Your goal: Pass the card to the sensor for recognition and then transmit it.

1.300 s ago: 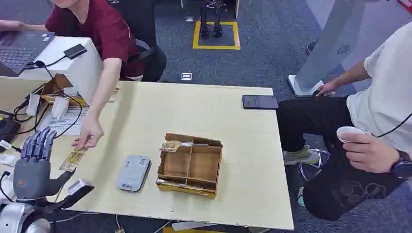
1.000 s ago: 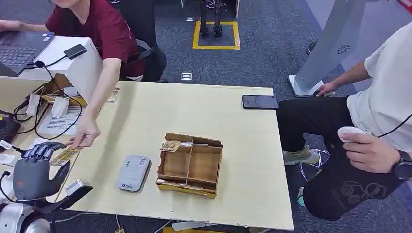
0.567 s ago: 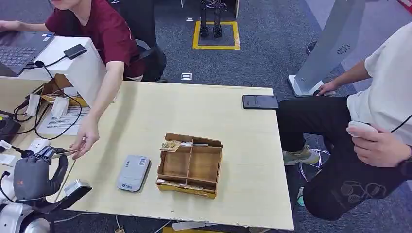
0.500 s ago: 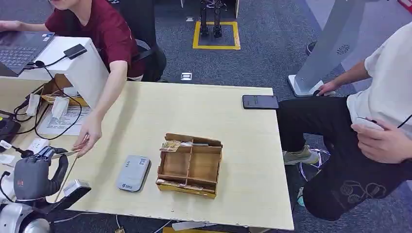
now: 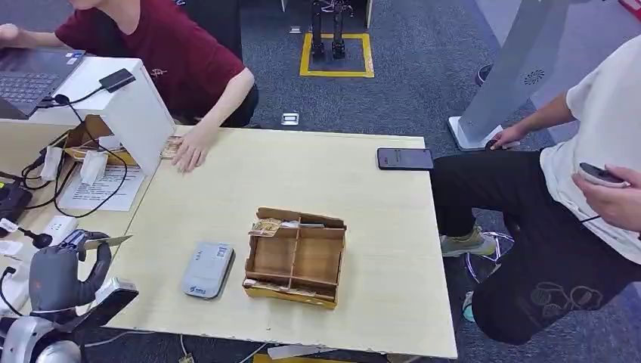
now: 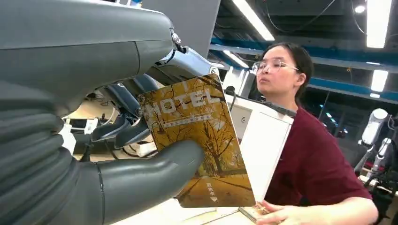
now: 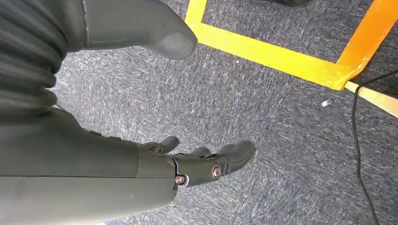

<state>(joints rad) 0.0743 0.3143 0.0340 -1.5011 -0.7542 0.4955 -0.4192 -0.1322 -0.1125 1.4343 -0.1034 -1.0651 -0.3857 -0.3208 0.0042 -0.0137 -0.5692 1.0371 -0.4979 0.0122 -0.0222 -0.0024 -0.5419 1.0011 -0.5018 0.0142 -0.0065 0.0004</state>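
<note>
My left hand [image 5: 64,270] hovers at the table's near left corner and pinches a golden hotel card [image 5: 103,243] between thumb and fingers. The left wrist view shows the card [image 6: 199,140] close up, with autumn trees and the word HOTEL, the thumb [image 6: 155,168] pressed on its face. The grey card sensor [image 5: 207,269] lies flat on the table to the right of that hand, apart from it. My right hand [image 7: 155,164] hangs over grey carpet with its fingers apart and nothing in it.
A cardboard divided box [image 5: 297,257] with cards stands right of the sensor. A person in a red shirt rests a hand [image 5: 187,153] on the far left of the table [image 5: 378,249]. A phone [image 5: 405,159] lies at the far right edge. A seated person [image 5: 597,174] is on the right. Cables clutter the left.
The person handed the card to my left hand, let go and drew the arm back to the table's far left. My fingers closed on the card. The seated person's hand rose.
</note>
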